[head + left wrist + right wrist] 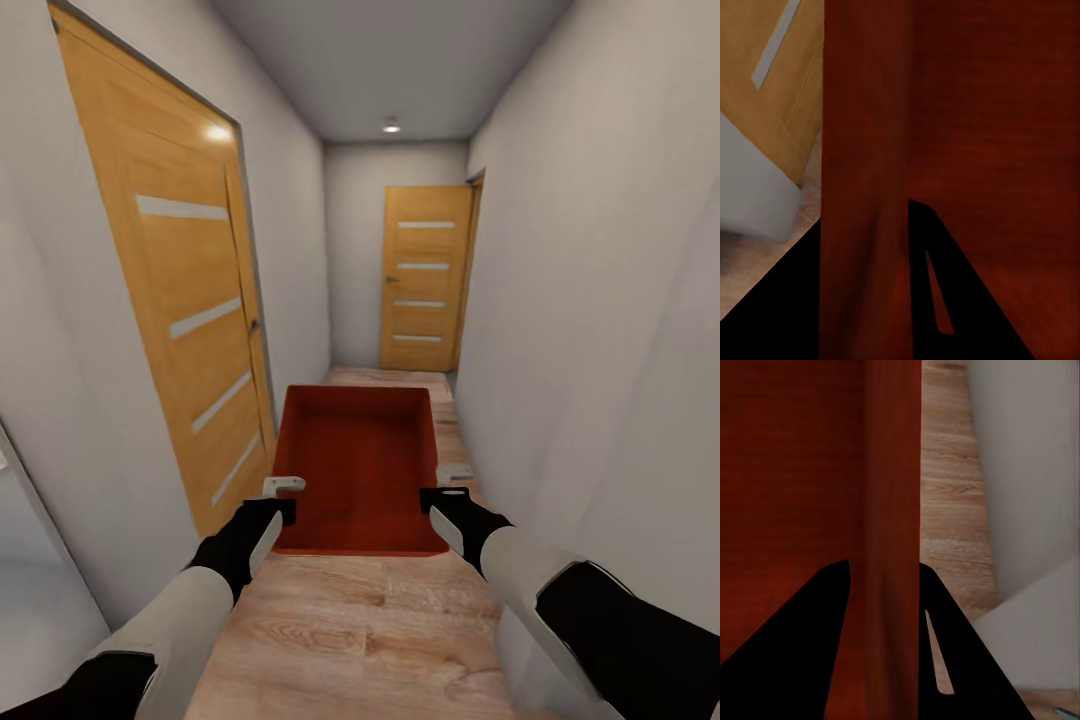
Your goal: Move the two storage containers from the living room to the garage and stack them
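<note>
From the head camera, the robot is sitting in a narrow hallway with pale grey walls (590, 300), a light wood plank floor (370, 630), one orange wooden door with frosted strips (180, 290) on the left and another orange door (425, 280) at the far end. An orange-red rectangular plastic bin (360, 470), open-topped, is being held out in front between both arms, off the floor. The left gripper (283, 497) is pinching the bin's left wall and the right gripper (447, 487) is pinching the right wall.

Left wrist cam: the dark fingers (945, 300) are straddling the red wall, one each side, clamped on it.

Right wrist cam: same deal, black fingers (952, 660) are squeezing the bin wall (892, 510), plank floor showing beside it
</note>
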Motion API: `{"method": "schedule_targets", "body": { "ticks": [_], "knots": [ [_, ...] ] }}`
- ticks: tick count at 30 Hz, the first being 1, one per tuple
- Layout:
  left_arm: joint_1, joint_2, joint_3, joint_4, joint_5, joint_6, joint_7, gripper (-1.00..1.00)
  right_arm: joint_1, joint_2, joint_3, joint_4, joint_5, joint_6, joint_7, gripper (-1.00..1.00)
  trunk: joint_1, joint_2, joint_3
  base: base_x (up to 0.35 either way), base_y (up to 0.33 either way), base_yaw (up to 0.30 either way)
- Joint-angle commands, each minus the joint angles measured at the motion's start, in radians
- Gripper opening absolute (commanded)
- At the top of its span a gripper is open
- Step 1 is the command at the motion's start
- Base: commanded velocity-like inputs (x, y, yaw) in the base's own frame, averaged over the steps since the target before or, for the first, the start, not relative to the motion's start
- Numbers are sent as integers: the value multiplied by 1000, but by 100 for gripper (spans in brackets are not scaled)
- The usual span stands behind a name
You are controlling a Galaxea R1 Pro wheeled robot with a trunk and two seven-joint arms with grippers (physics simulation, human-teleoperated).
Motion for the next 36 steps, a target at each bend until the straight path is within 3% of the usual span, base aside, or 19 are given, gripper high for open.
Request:
{"method": "schedule_targets", "body": {
  "ticks": [1,30,36],
  "knots": [
    [0,-1,4,1,30,2,5,-100,0,0,78,-2,21,-66,-97,-100,1,-1,0,300,141,-242],
    [0,-2,4,2,30,2,5,-100,0,0,78,-2,21,-66,-97,-100,1,-1,0,300,147,-241],
    [0,-2,4,2,30,2,5,-100,0,0,78,-3,21,-66,-97,-100,1,-1,0,300,163,-66]
  ]
}}
